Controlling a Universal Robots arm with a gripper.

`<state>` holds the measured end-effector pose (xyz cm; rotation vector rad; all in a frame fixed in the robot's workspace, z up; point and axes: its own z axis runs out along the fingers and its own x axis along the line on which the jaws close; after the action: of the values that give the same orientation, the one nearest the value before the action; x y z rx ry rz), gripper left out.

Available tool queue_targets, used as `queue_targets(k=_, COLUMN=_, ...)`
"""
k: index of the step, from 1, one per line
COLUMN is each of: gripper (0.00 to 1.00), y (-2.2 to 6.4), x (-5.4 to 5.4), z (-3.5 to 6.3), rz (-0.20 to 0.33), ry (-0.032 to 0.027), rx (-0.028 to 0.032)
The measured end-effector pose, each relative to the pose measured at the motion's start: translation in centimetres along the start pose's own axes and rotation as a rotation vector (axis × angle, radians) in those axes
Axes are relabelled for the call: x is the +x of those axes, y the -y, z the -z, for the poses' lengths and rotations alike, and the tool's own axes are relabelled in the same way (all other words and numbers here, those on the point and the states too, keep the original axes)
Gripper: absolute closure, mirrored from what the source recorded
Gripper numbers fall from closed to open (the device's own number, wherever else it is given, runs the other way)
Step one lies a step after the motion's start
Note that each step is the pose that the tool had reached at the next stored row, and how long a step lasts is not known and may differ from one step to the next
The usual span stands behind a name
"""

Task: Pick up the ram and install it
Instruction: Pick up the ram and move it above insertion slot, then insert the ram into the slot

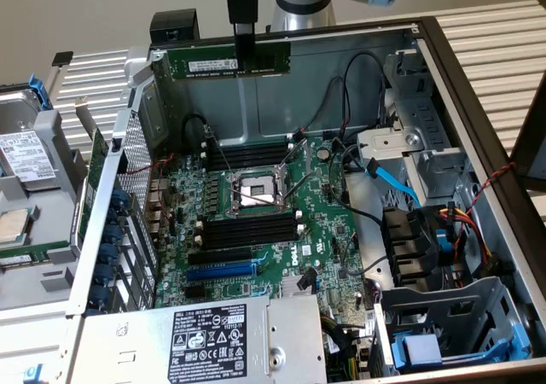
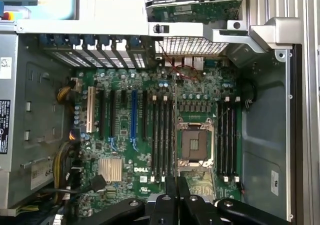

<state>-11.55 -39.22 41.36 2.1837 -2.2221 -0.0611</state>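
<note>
ram (image 1: 205,63): hanging level in the air in front of the far wall of the case (image 1: 281,102), well above the motherboard (image 1: 328,230), not seated
gripper (image 1: 244,58): fingers clamping on the ram near its middle, gripping from above
memory slots (image 1: 247,230): sitting beside the CPU socket (image 1: 256,189), none holding a stick
progress: pickup looking done; ram is being held aloft, install not yet done

An open computer case (image 1: 478,136) is lying flat, its green motherboard (image 1: 328,230) facing up. A silver CPU socket (image 1: 256,189) is sitting between two banks of black memory slots (image 1: 247,230), with a blue expansion slot (image 1: 220,271) lying beside the nearer bank. A labelled power supply (image 1: 290,341) is filling the near edge, and a hard drive (image 1: 26,158) is resting outside on the exterior view's left.
</note>
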Motion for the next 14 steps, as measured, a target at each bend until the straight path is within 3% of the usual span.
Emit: queue_targets(k=14, gripper=0.88, y=0.31, x=-1.3, z=-1.53, rz=0.0, ry=0.0, rx=-0.0018)
